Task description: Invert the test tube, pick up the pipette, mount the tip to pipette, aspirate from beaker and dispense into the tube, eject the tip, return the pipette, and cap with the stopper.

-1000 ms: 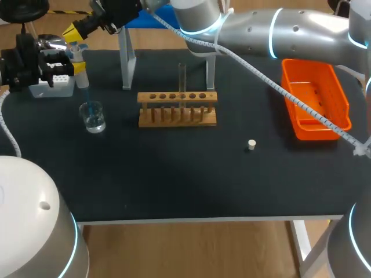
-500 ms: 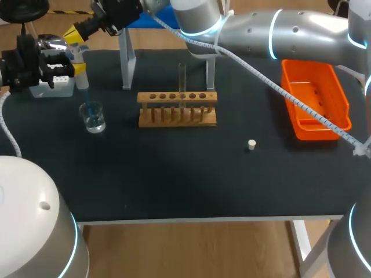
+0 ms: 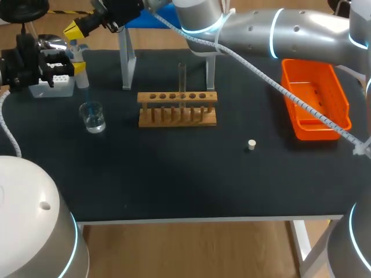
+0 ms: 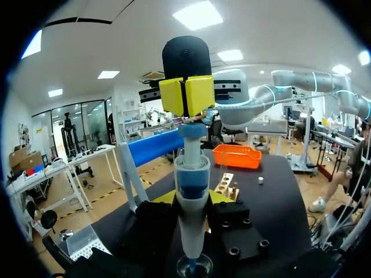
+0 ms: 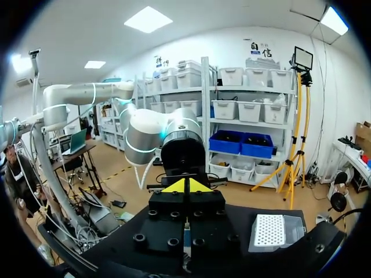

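Observation:
My left gripper (image 3: pixel 58 65) is shut on the white-and-blue pipette (image 3: pixel 76 63), holding it upright at the table's back left. Its tip points down into the glass beaker (image 3: pixel 93 117) of clear liquid. In the left wrist view the pipette (image 4: pixel 192 197) stands between my fingers, with the beaker (image 4: pixel 194 267) under it. My right gripper (image 3: pixel 74 29) is shut, and its yellow tips (image 4: pixel 186 95) sit on top of the pipette's plunger. A test tube (image 3: pixel 182 78) stands upright in the wooden rack (image 3: pixel 177 109). The white stopper (image 3: pixel 250 145) lies on the mat.
A white tip box (image 3: pixel 53 86) sits behind the beaker, by my left gripper. The metal pipette stand (image 3: pixel 125 61) rises behind the rack. An orange tray (image 3: pixel 316 101) lies at the right. My right arm (image 3: pixel 261 32) spans the back of the table.
My right gripper's yellow tips are still just above the pipette. The pipette and my left gripper have stayed in place.

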`<state>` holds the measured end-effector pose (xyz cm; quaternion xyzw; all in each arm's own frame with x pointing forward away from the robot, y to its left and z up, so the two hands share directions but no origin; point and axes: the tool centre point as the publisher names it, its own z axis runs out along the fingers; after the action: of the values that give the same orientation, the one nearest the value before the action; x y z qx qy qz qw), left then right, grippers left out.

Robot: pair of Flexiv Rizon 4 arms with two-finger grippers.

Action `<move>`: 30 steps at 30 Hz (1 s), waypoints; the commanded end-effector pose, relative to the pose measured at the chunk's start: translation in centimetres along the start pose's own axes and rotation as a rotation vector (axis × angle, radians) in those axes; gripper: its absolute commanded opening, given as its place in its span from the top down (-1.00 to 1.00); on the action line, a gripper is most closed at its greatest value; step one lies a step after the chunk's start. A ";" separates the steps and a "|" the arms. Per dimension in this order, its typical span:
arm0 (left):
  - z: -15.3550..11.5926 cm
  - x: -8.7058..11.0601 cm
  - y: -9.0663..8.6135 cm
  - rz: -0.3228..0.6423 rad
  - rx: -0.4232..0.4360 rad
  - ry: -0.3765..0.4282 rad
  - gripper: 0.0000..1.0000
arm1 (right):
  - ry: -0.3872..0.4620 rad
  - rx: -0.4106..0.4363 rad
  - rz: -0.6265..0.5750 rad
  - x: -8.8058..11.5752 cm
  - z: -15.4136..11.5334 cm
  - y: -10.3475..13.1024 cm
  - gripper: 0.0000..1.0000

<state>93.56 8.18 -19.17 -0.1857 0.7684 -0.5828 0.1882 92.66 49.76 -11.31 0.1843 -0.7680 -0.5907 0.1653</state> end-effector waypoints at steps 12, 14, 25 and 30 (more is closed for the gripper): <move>0.0 0.1 -0.1 0.000 0.000 -0.003 1.00 | -0.008 0.016 0.022 0.0 -0.4 -1.0 1.00; 0.0 0.1 -0.1 0.000 0.000 -0.003 1.00 | -0.005 0.020 0.024 0.0 -0.3 -1.1 1.00; 0.0 0.1 -0.1 0.000 0.000 -0.003 1.00 | 0.007 0.040 0.035 0.1 0.1 -1.5 1.00; 0.0 0.1 -0.1 0.000 0.000 -0.003 1.00 | 0.007 0.044 0.040 0.1 0.2 -1.8 1.00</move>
<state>93.50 8.22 -19.43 -0.1860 0.7687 -0.5824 0.1878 92.43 49.29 -12.70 0.1732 -0.7828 -0.5719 0.1736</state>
